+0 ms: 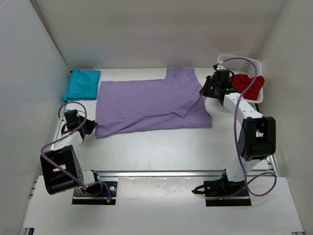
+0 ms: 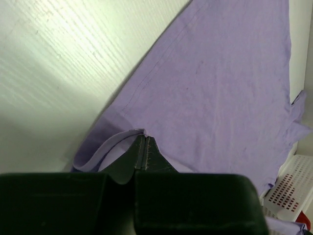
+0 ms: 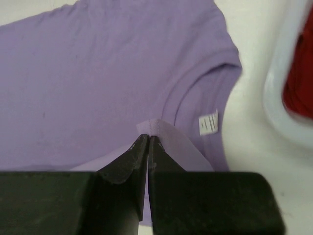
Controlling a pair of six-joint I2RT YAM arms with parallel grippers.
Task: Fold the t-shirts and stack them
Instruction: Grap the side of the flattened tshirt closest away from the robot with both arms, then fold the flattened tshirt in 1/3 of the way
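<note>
The pale lavender t-shirt lies spread across the middle of the table, with its right side rumpled. My left gripper is shut on the shirt's near left corner; the left wrist view shows the hem pinched at the closed tips. My right gripper is shut on a fold of the shirt's edge next to the collar, and its tips are closed on lavender cloth. A folded teal t-shirt lies at the back left. The deep red t-shirt hangs in the basket.
A white lattice basket stands at the back right corner, close behind my right wrist; its rim shows beside the collar. White walls close in the table on the left, back and right. The arm bases sit on a rail at the near edge.
</note>
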